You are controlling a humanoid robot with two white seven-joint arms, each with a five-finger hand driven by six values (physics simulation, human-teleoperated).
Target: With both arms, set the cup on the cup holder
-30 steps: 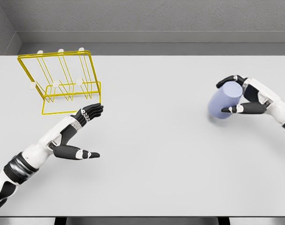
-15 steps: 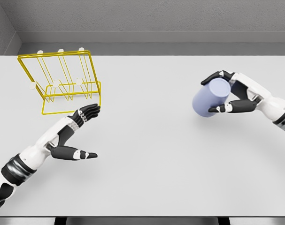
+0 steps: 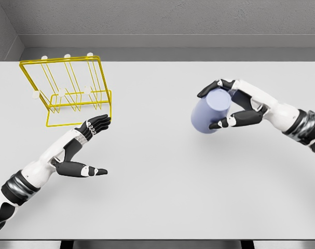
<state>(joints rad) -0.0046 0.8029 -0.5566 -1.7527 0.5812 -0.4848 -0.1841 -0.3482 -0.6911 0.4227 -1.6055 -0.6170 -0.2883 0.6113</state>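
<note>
A pale blue cup (image 3: pixel 209 111) hangs tilted above the table, right of centre, with my right hand (image 3: pixel 223 106) shut on it: fingers over its top, thumb under its side. The yellow wire cup holder (image 3: pixel 69 88) with white-tipped pegs stands at the table's far left. My left hand (image 3: pixel 92 148) lies open just in front of the holder's front edge, fingers stretched toward it and thumb pointing right, holding nothing.
The grey table (image 3: pixel 157 181) runs wide between the two hands. Behind it a grey wall (image 3: pixel 162 21) closes off the far edge, and the near table edge runs along the bottom of the view.
My right hand has carried the cup leftward, toward the table's middle, and lifted it slightly. The left hand has drawn back a little and otherwise holds still.
</note>
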